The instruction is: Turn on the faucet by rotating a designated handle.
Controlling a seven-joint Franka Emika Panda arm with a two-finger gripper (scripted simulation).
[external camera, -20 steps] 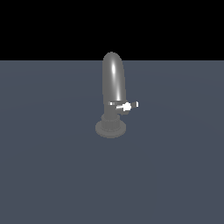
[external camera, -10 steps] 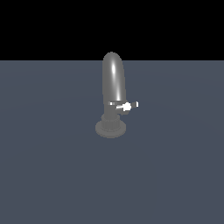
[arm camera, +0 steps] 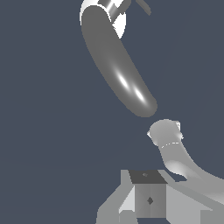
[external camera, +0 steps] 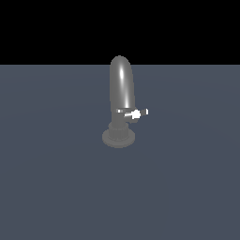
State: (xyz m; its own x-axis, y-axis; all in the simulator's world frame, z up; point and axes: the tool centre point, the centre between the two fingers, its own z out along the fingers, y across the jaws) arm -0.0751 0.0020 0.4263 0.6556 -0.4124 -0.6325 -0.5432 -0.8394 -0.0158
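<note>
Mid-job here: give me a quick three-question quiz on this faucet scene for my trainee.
1. Fill in: the handle has a ___ tip.
2. True or false: the handle juts toward the exterior view's left.
3. The faucet stands: A) upright on its base, B) on its side, C) upside down.
Key: 1 white; 2 false; 3 A.
</note>
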